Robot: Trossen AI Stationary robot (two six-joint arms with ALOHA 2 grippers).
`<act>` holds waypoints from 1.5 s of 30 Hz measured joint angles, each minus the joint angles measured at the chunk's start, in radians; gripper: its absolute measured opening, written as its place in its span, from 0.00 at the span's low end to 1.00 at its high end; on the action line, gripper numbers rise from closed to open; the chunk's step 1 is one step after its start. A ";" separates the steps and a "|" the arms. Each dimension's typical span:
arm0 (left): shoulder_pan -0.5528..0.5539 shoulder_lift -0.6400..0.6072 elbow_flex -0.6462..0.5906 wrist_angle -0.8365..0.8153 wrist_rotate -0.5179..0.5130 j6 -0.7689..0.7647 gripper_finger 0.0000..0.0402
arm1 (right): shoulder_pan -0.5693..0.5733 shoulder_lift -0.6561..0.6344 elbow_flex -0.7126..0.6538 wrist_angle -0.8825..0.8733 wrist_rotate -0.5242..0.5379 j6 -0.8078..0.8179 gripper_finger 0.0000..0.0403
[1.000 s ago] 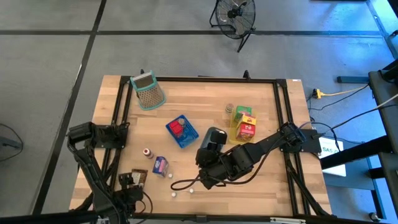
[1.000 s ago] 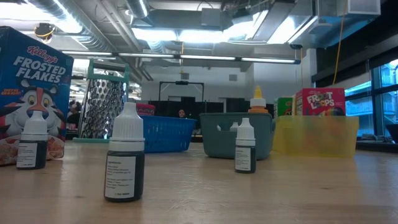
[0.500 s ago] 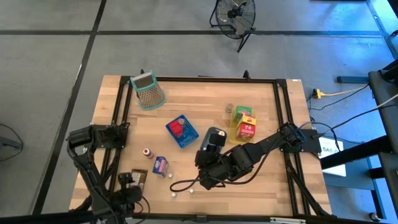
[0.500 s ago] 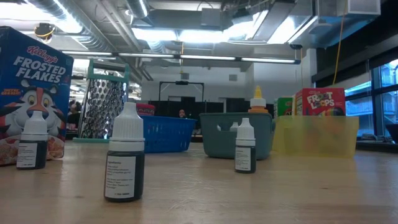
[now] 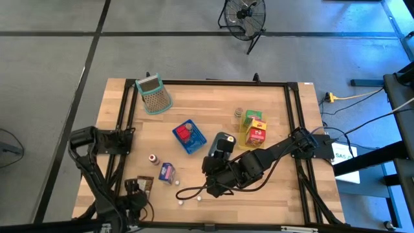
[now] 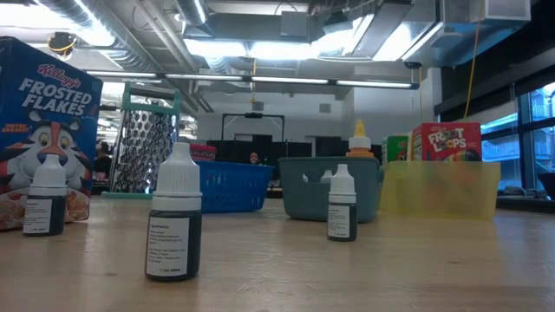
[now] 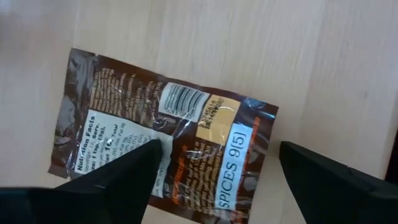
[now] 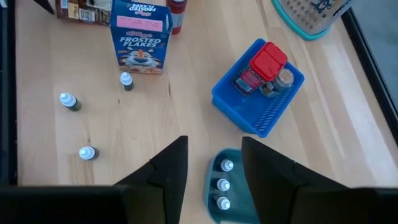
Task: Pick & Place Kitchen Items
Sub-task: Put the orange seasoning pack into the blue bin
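Two arms are working over the wooden table (image 5: 272, 188). The left gripper (image 7: 211, 180) is hanging directly above a brown spice packet (image 7: 165, 149) that is lying flat on the wood at the table's near left corner (image 5: 143, 185); its fingers (image 7: 118, 177) are standing wide apart, one over the middle of the packet and the other just past its edge, and are gripping nothing. The right gripper (image 8: 211, 168) is hovering well above the teal tray (image 8: 230, 186) near the table's centre, with its fingers partly apart and nothing between them; three small bottles (image 8: 222, 185) are lying in a row in that tray. A blue basket (image 5: 189, 137) is sitting just left of the teal tray and is holding a red-lidded container (image 8: 264, 62) and a small jar (image 8: 283, 79). A Frosted Flakes box (image 5: 167, 173) is standing near the front edge, with a red-capped bottle (image 5: 153, 159) just beside it. Three dark dropper bottles (image 6: 173, 217) with white caps are standing apart from one another on the bare wood in front of the box. A yellow tray (image 5: 252, 133) to the right is holding a Froot Loops box (image 6: 447, 143) and a green box (image 5: 251, 115). A grater (image 5: 154, 95) is standing at the far left corner.
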 joint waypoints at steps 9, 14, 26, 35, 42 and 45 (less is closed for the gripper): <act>-0.001 -0.021 -0.032 0.013 -0.006 0.009 0.60 | 0.000 0.000 0.000 0.012 -0.007 -0.005 0.38; 0.000 -0.031 -0.035 0.012 0.003 0.012 0.42 | 0.000 0.000 0.000 0.013 -0.007 -0.011 0.38; 0.029 -0.063 0.129 -0.326 0.128 0.040 0.21 | 0.000 0.000 0.000 0.042 -0.043 0.008 0.38; 0.031 -0.042 0.392 -0.727 0.011 0.142 0.21 | 0.005 0.000 0.000 0.421 -0.026 -0.104 0.38; 0.102 -0.010 0.406 -0.739 -0.079 0.319 0.20 | 0.003 0.000 0.000 0.501 -0.024 -0.169 0.38; 0.124 -0.008 0.406 -0.739 -0.093 0.404 0.20 | 0.003 0.000 0.000 0.498 -0.023 -0.169 0.38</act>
